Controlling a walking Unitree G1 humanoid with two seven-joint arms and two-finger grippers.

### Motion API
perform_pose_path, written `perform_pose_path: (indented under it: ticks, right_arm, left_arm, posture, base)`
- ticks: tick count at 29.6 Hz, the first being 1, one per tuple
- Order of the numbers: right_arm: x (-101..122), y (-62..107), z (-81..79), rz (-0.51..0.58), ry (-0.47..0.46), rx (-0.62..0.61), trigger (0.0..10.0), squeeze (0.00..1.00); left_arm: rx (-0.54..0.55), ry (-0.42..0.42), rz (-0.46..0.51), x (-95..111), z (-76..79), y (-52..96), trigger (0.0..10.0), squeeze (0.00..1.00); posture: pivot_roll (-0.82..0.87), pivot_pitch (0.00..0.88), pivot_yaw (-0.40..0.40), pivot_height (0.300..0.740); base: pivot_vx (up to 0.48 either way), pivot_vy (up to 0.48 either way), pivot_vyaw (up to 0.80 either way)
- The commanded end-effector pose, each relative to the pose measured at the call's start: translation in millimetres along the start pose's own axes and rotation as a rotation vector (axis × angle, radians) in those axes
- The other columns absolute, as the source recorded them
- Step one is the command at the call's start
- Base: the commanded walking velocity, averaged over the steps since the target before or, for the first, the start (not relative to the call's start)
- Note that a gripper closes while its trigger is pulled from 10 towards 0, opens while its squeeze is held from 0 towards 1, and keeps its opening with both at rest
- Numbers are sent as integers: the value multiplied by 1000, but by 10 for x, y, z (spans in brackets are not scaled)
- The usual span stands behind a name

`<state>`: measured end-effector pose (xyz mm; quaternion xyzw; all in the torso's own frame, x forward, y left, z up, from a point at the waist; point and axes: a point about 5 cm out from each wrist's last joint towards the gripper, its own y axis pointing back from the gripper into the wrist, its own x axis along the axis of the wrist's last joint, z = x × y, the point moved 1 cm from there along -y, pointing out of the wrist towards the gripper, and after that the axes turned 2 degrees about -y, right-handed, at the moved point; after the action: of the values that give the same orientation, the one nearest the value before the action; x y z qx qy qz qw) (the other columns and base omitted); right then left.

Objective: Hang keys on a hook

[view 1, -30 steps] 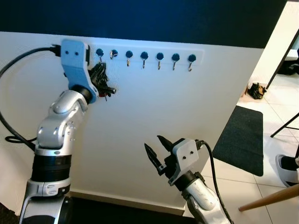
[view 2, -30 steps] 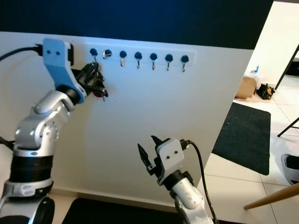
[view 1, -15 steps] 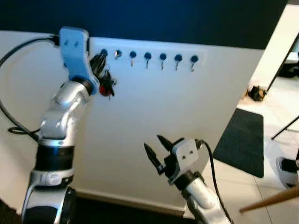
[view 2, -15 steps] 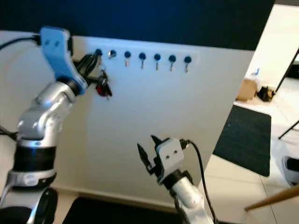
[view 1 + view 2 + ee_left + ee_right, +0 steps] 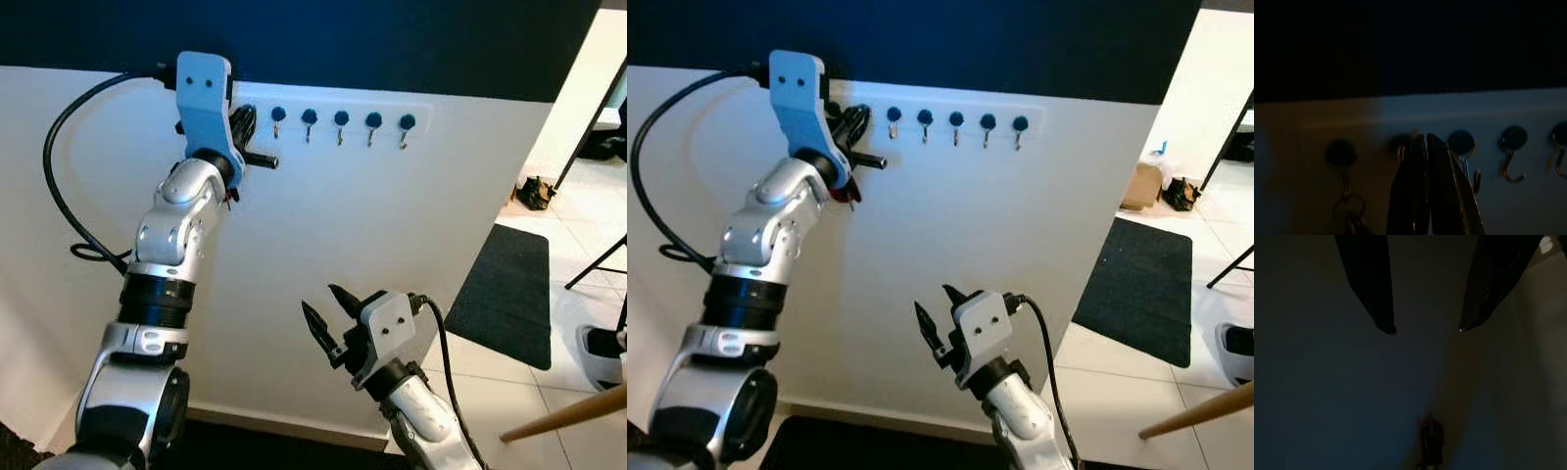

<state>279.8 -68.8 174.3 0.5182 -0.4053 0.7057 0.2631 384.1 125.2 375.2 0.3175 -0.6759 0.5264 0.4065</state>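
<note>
The left end effector is pressing its two black fingers together, clenched on nothing, with the tips right at the hook rail on the white wall. The keys are hanging from the first hook, just beside the fingers (dark in the wrist view). The right end effector is waiting low, with fingers spread apart.

Dark keys with a red tag, apparently hanging from the leftmost hook.
</note>
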Motion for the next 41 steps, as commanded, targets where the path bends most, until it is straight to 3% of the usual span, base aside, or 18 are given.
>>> perform_pose_path:
  ticks: [1, 7, 13, 17, 26, 30, 36, 41]
  right_arm:
    - [-34, 26, -21, -19, -9, -1, 10000, 0]
    - [-37, 28, -25, -20, -12, 1, 10000, 0]
    - [-38, 22, -33, -19, -14, 5, 10000, 0]
    - [-41, 32, -49, -23, -18, 7, 10000, 0]
    - [-47, 41, -40, -26, -16, 3, 10000, 0]
    - [-44, 39, -34, -25, -15, 2, 10000, 0]
    - [-42, 38, -34, -24, -15, 2, 10000, 0]
    - [-44, 31, -36, -24, -16, 5, 10000, 0]
  left_arm:
    - [29, 20, 28, 40, -34, -21, 10000, 0]
    - [31, 53, 91, 175, -99, 3, 10000, 0]
    - [45, 36, 82, 152, -130, 6, 10000, 0]
    - [19, 18, 5, -65, -85, 60, 10000, 0]
    - [-32, -3, -92, -319, 63, 134, 10000, 0]
    - [-15, 45, -36, -217, 37, 139, 10000, 0]
    - [13, 135, 111, 100, -26, 169, 10000, 0]
    - [-25, 136, 122, 161, 50, 178, 10000, 0]
  posture:
    - [53, 140, 37, 740]
    - [58, 141, 34, 740]
    - [64, 144, 31, 740]
    - [64, 153, 33, 740]
    - [60, 153, 33, 740]
    - [60, 153, 33, 740]
    - [63, 152, 32, 740]
    - [65, 149, 31, 740]
  base:
    - [0, 0, 0]
    - [0, 0, 0]
    - [0, 0, 0]
    - [0, 0, 0]
    - [0, 0, 0]
    - [0, 0, 0]
    - [0, 0, 0]
    - [0, 0, 0]
